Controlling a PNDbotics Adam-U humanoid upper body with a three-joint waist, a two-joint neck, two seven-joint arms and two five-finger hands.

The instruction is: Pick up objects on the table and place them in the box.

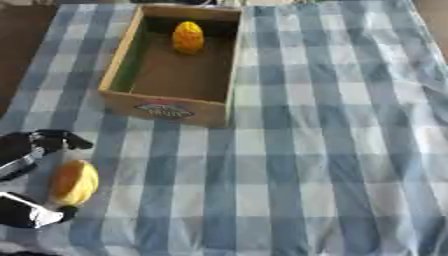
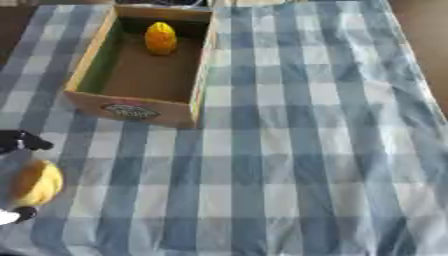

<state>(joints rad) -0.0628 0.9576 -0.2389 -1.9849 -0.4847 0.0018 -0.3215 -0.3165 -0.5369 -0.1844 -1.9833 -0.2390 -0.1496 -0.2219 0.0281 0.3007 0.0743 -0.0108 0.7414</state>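
Note:
A cardboard box (image 1: 166, 111) stands open-topped at the back left of the checked cloth. A yellow, egg-shaped fruit (image 1: 188, 37) lies inside it near the far wall. A second yellow-orange rounded fruit (image 1: 73, 182) lies on the cloth at the front left. My left hand (image 1: 26, 150) comes in from the left edge and brackets this fruit: dark fingers (image 1: 61, 140) reach over its far side, and another black and white part of the hand (image 1: 35, 215) sits at its near side. The fingers are spread, with a gap above the fruit. My right hand is out of sight.
The blue and white checked tablecloth (image 1: 332, 150) covers the table, bare across the middle and right. Dark floor shows past the table's left edge (image 1: 17, 60) and at the upper right corner.

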